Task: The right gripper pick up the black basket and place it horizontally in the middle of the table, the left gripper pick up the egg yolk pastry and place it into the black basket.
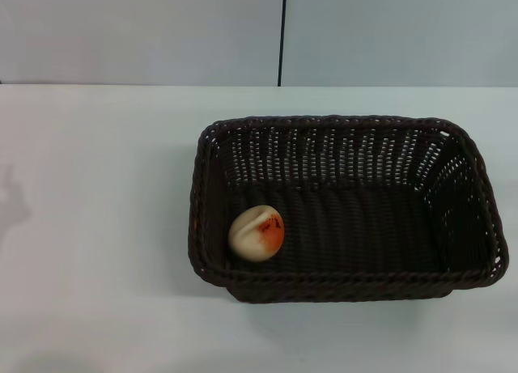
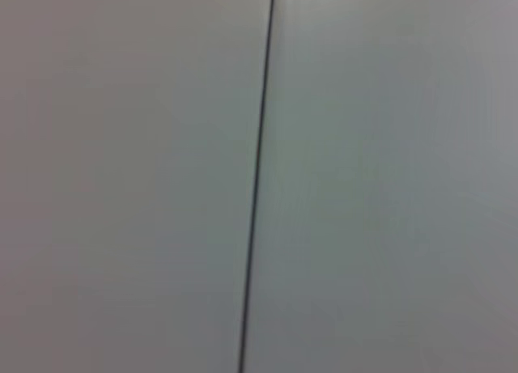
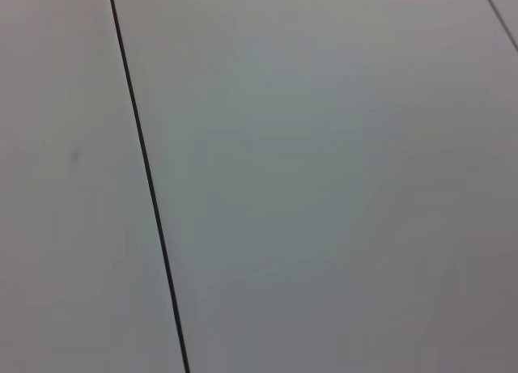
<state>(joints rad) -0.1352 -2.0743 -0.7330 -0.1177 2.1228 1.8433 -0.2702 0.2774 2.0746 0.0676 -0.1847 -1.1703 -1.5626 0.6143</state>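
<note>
White desk [image 1: 97,227], seen from above. The pastry [image 1: 256,233] rests inside the basket [image 1: 348,288], at its left end against the near wall; the basket lies lengthwise, right of centre. Neither end effector is visible, so how far open they are cannot be told.

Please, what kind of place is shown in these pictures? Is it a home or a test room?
Probably a lab or test bench, not a home. A bare white table holds only a black basket with an egg yolk pastry inside, and plain grey wall panels stand behind it. Neither gripper is in view.
</note>
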